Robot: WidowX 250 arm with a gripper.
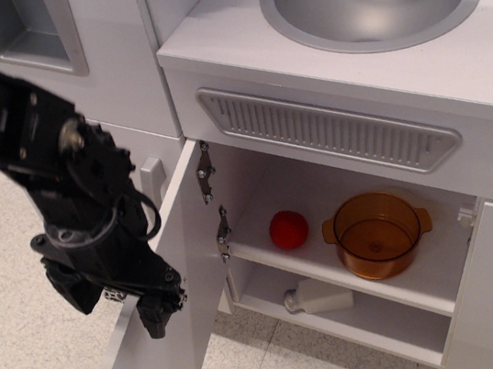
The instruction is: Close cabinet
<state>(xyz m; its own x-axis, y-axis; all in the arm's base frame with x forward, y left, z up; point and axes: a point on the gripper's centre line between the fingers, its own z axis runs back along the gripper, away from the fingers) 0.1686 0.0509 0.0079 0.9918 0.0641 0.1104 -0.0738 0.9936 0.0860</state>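
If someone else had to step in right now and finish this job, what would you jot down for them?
Claw: open, holding nothing, low, with a finger on each side of the cabinet door, near its free edge; whether it touches the door I cannot tell.
Cabinet: door wide open, swung out to the left on its two metal hinges.
Inside: a red ball and an orange pot on the inner shelf, a white bottle lying below. All sit behind the front edge, so they should not block the door.
Done: nothing visible yet.
Left: push the door round to the right until it shuts flush.

Single close, high view, angled down onto the open cabinet front.
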